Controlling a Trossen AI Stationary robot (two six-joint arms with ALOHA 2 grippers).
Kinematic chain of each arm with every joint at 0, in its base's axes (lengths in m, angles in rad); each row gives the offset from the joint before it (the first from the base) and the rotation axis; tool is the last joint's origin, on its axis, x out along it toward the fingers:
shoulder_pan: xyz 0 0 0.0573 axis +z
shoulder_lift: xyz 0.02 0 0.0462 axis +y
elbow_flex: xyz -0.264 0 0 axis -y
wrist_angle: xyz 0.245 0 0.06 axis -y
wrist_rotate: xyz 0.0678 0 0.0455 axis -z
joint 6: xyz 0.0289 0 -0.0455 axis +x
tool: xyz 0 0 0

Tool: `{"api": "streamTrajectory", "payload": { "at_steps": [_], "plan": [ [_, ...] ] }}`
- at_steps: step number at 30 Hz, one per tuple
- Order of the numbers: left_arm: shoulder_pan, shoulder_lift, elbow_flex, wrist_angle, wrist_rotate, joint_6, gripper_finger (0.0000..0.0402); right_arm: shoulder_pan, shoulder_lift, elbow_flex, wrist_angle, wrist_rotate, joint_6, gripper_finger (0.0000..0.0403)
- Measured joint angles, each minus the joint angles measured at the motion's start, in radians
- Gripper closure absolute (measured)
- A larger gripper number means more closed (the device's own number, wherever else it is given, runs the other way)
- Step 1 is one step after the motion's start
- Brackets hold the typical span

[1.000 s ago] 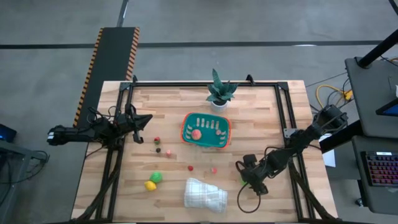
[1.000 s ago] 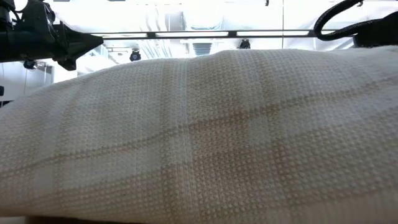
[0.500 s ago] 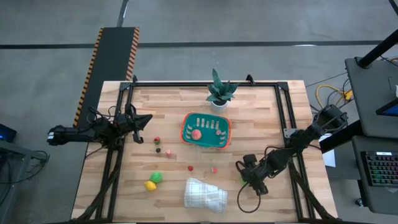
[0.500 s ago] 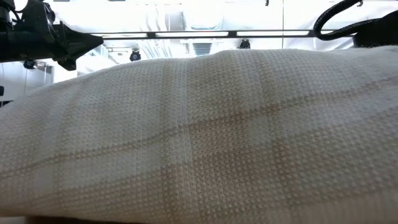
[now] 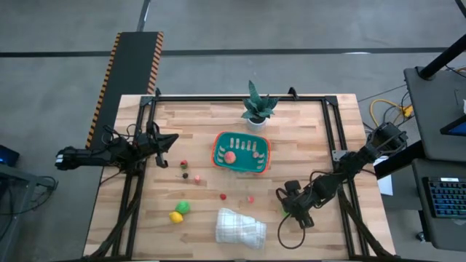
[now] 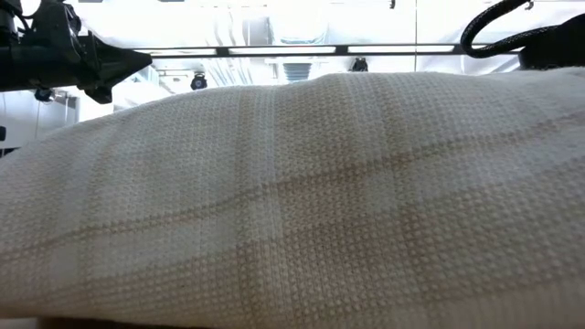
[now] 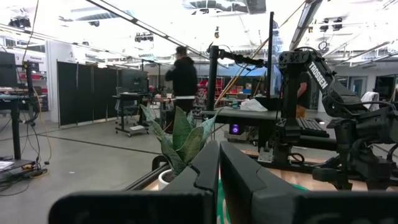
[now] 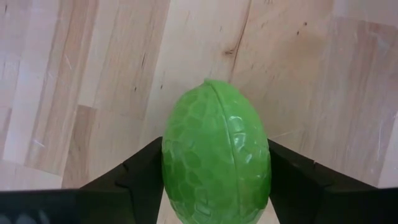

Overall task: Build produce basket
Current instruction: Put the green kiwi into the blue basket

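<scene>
Right jaws [image 8: 214, 186] clamp a green, egg-shaped toy fruit [image 8: 216, 155] with a glossy scaled skin, both black fingers [image 8: 143, 177] pressed on its sides over the pale plank tabletop [image 8: 81, 74]. Only the wrist view gives us that grip; from above we just see a green speck. Beyond the jaws sits the teal slotted basket [image 5: 241, 152], a pink piece [image 5: 229, 156] inside. Waffle-weave cloth [image 6: 292, 201] fills the low view. Left jaws [image 7: 219, 180] closed, empty, pointing past a potted plant [image 7: 180, 140].
</scene>
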Motion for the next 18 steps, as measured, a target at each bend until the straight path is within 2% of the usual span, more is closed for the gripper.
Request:
{"api": "streamTrajectory", "payload": {
  "at_steps": [13,18],
  "plan": [
    [0.0,0.0,0.0,0.001,0.0,0.0,0.0402,-0.001,-0.029,0.035,-0.004,0.005,-0.037,0.0178],
    [0.0,0.0,0.0,0.001,0.0,-0.002,0.0402,-0.006,-0.031,0.073,-0.006,0.096,-0.117,0.0179]
  ]
}}
